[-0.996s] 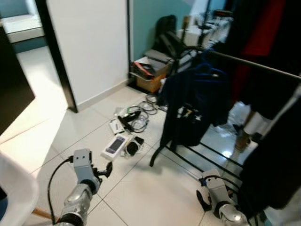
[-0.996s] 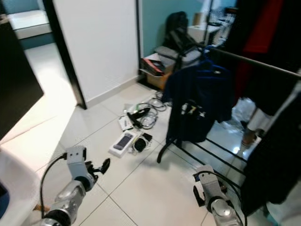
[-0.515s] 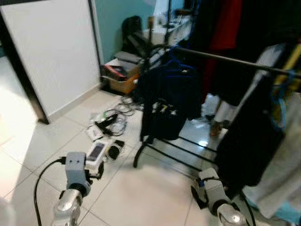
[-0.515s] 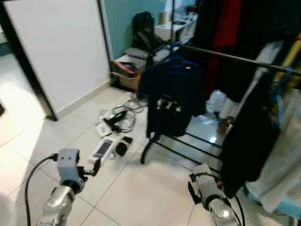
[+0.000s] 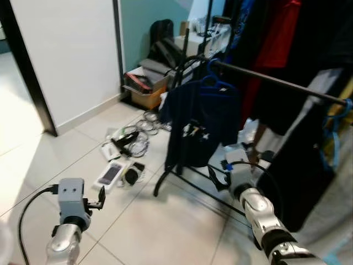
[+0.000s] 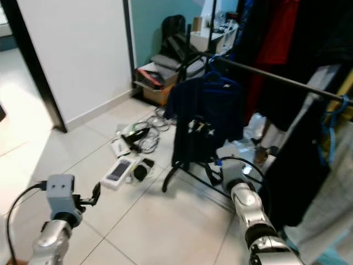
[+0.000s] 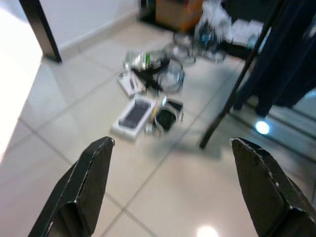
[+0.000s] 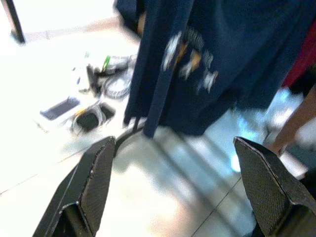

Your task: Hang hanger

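Both our pincers, left [image 7: 168,197] and right [image 8: 173,192], gape empty below the rail [image 5: 276,83]. The hanger [image 5: 215,83] there carries a soft shirt [image 5: 201,127]; we judge it light, best taken at its stiff hook.

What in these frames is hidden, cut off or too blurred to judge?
- Blue hanger: just its hook and shoulders show on the rail; the navy shirt covers the rest.
- Floor clutter: cables and small devices, too blurred in the left wrist view to identify.
- Rail's near end: cut off by the head views' edge.
- Shirt print: smeared in the right wrist view.
- Right gripper and left gripper: both open, holding nothing.
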You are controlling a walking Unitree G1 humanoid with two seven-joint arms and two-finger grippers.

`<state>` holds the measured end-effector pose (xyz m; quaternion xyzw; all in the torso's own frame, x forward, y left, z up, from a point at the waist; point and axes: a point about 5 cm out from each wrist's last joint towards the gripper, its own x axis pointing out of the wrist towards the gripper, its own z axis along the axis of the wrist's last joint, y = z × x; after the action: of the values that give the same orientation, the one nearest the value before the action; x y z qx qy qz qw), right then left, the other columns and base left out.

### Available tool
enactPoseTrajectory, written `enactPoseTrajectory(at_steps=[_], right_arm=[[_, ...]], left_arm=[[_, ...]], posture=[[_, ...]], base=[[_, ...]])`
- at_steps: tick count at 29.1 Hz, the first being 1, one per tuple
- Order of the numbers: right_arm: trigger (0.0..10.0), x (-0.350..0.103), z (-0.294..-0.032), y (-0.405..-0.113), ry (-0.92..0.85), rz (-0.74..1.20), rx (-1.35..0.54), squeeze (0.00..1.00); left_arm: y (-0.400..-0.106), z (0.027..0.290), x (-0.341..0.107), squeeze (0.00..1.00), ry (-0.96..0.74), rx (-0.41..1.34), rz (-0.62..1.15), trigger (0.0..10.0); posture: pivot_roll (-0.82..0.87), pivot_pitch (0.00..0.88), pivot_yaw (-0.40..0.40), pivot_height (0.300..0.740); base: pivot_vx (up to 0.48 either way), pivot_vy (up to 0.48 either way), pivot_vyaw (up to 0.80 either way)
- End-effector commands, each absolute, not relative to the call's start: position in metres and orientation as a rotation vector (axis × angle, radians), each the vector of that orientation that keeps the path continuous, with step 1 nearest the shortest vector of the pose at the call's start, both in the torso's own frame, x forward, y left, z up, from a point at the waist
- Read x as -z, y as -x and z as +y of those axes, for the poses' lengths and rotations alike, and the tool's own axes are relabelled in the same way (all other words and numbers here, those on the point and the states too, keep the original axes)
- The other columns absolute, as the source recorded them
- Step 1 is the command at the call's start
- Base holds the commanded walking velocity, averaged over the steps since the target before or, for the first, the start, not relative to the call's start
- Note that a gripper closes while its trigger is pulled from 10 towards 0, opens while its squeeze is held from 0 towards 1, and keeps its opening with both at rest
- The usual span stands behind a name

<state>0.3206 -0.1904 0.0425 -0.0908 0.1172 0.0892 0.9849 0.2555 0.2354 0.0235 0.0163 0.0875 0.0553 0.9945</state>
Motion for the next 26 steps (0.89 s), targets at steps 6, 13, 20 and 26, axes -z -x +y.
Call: enactPoseTrajectory(at_steps=[6, 13, 20, 26], right_arm=[[10.0, 0.020, -0.220, -0.256, 0.018, 0.491, -0.051, 0.00], [10.0, 0.052, -0.239, -0.200, -0.094, 0.611, 0.060, 0.00], [10.0, 0.034, -0.243, -0.233, 0.110, 0.626, -0.020, 0.00], [10.0, 0.025, -0.248, -0.246, 0.143, 0.612, -0.015, 0.00]], left_arm=[[-0.227, 0.221, 0.017, 0.00, 0.042, -0.036, 0.354, 10.0], [-0.179, 0.221, 0.045, 0.00, 0.166, -0.024, 0.473, 10.0], [-0.203, 0.222, 0.035, 0.00, 0.119, -0.055, 0.451, 10.0], [-0.234, 0.206, 0.023, 0.00, 0.122, 0.015, 0.409, 10.0]], posture=[[0.05, 0.000, -0.071, 0.740], [0.01, 0.000, 0.003, 0.740], [-0.02, 0.000, -0.036, 0.740], [-0.02, 0.000, -0.038, 0.740]], base=[[0.000, 0.000, 0.00], [0.000, 0.000, 0.00], [0.000, 0.000, 0.00], [0.000, 0.000, 0.00]])
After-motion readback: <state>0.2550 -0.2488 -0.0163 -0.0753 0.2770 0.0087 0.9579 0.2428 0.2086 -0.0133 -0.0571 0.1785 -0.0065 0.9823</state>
